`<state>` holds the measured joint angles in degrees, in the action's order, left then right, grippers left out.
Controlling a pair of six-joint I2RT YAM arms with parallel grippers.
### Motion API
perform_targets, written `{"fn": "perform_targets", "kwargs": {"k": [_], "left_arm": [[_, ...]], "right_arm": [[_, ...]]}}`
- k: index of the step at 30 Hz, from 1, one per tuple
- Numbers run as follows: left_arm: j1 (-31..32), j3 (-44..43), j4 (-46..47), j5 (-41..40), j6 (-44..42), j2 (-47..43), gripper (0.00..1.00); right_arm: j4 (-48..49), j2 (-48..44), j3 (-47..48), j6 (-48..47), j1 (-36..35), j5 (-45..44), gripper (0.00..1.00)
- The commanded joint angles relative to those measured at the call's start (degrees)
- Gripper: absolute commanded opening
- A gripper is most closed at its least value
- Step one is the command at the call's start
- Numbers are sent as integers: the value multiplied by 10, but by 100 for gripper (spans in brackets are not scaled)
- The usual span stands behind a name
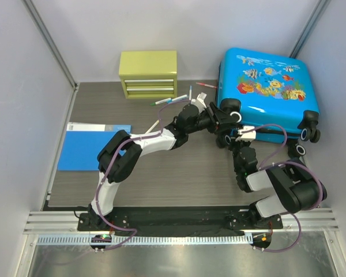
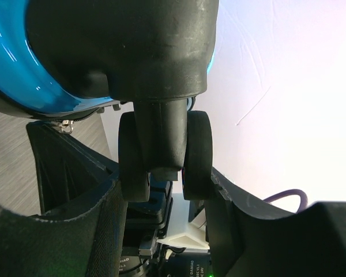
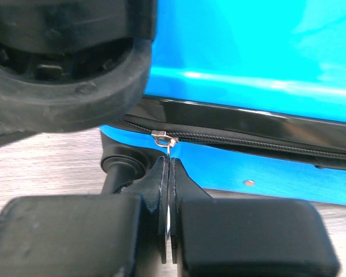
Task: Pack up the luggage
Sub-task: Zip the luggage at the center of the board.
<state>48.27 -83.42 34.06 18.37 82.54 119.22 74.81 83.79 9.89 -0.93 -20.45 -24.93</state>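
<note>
The luggage (image 1: 268, 86) is a bright-blue suitcase with a fish print, lying closed at the back right of the table. My left gripper (image 1: 222, 113) reaches to its near-left corner. In the left wrist view the black twin wheel (image 2: 164, 150) sits between the fingers (image 2: 98, 219) of the left gripper (image 2: 164, 190), which press on both sides of it. My right gripper (image 1: 227, 138) is low at the suitcase's near side, close to its left end. In the right wrist view the right gripper (image 3: 169, 167) is shut on the thin metal zipper pull (image 3: 168, 145) hanging from the black zipper (image 3: 265, 141).
A yellow-green drawer box (image 1: 148, 74) stands at the back. A flat blue folder (image 1: 95, 147) lies at the left. Pens (image 1: 173, 99) lie between the box and the suitcase. Grey walls close in both sides.
</note>
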Motion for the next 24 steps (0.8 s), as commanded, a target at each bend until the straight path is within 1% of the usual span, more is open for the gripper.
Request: {"fn": "perform_targets", "kwargs": {"k": [1,10,17,24], "left_arm": [[-12,-9,129,-40,-5,-30,0],[-24,50,144,-62,-12,-64,0],[-36,83,152,-70,-14,-88,0],[-56,145,155,-87,-32,-135,0]], "right_arm": [[209,-32,-29,-35,15,-62,1],[209,-58,-65,-32,75,-45,1],[207,-64,-79,-32,102,-47,1],[206,-71,-87,-28,123,-53,1]]}}
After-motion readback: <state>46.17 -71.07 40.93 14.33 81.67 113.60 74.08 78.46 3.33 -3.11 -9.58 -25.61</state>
